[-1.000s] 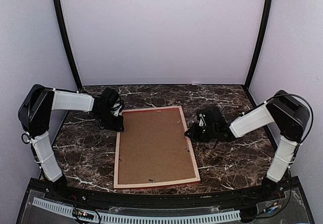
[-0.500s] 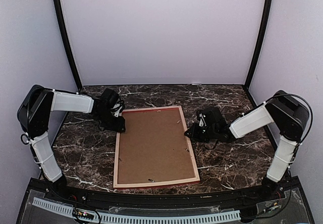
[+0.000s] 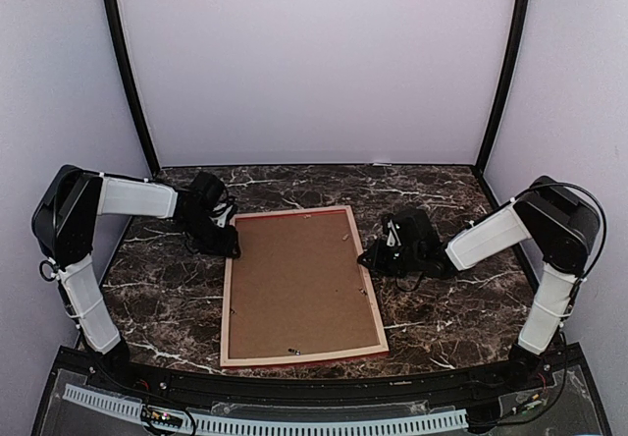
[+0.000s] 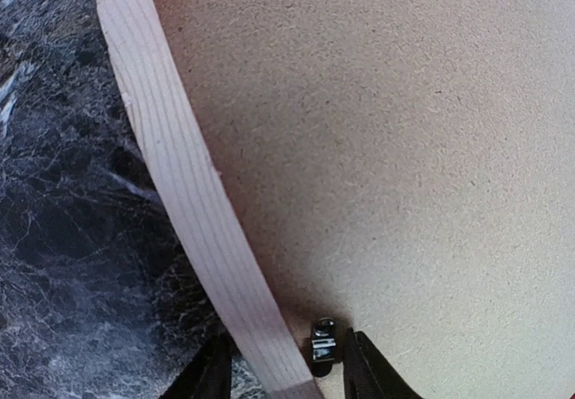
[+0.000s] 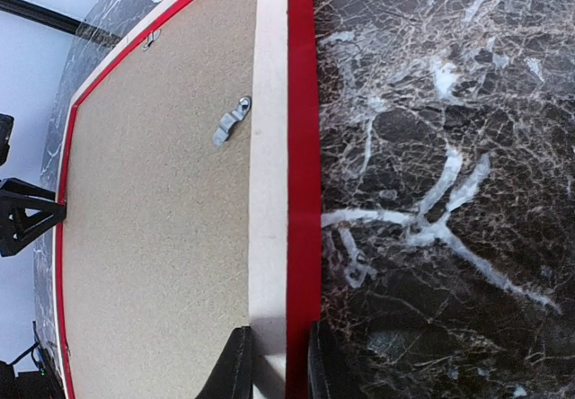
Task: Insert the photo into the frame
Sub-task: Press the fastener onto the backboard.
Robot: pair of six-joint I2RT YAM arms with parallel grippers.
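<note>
The frame (image 3: 228, 308) lies face down on the marble table, its pale wood back rail (image 4: 180, 174) up and its red edge (image 5: 304, 147) showing. A brown backing board (image 3: 299, 279) fills it. The photo is hidden. My left gripper (image 3: 234, 245) is at the frame's far left corner. Its jaws (image 4: 287, 372) stand open, one on each side of the rail and of a small metal clip (image 4: 323, 347), with a gap on each side. My right gripper (image 3: 368, 257) is shut on the frame's right rail, and its fingers (image 5: 277, 367) pinch the wood and the red edge.
A metal turn clip (image 5: 231, 122) sits on the backing board near the right rail, and more small clips dot the board's edges. Dark marble table (image 3: 442, 299) lies on both sides of the frame. Grey walls with black posts close the back and sides.
The left gripper's jaws have widened around the corner rail and the arm has drawn slightly back and left. The frame and the right gripper have not moved.
</note>
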